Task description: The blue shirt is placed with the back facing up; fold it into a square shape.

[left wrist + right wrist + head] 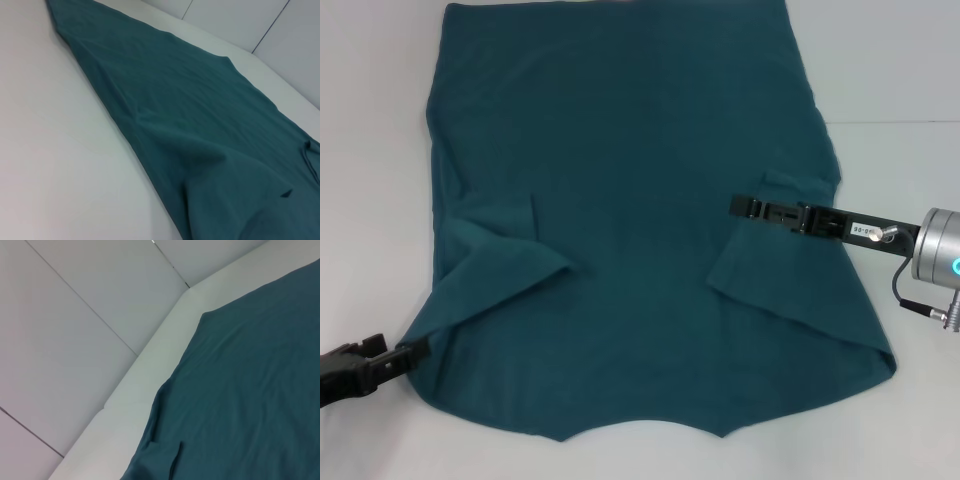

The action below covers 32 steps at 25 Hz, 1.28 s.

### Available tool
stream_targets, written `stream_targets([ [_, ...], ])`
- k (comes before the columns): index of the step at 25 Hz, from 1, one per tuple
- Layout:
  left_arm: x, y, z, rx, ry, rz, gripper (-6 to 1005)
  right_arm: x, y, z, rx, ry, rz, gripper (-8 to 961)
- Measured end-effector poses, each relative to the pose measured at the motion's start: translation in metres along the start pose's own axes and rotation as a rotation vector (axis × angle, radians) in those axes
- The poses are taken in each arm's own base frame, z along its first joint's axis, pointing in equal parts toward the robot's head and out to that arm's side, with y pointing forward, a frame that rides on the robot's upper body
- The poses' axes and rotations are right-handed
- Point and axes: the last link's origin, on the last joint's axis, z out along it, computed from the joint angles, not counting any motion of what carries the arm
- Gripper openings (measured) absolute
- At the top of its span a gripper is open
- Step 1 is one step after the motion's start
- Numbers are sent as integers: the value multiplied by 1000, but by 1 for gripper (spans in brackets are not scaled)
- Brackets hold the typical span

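The blue shirt (630, 200) lies flat on the white table (370, 150), its hem at the far side, with both sleeves folded inward onto the body. My left gripper (415, 350) is low at the near left and touches the shirt's near left edge. My right gripper (735, 206) reaches in from the right and hovers over the folded right sleeve (775, 260). The shirt's long left edge shows in the left wrist view (200, 130). A far corner of the shirt and a small fold show in the right wrist view (250, 390).
White table surface surrounds the shirt on the left and on the right (900, 60). The table's edge and a panelled wall (75, 315) show in the right wrist view. The right arm's silver wrist (935, 245) sits at the right edge.
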Motion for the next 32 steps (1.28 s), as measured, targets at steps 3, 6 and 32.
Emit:
stream_targets([
  [3,-1,1,2,-7,-13,8,833,0,0,0,1,-1,3,924],
  [6,-1,3,5,-17,-33,17,833,0,0,0,1,-3,6,924],
  [32,5,7,13,-37,-60,36,442,-2,-1,-2,3,-12,13,922],
])
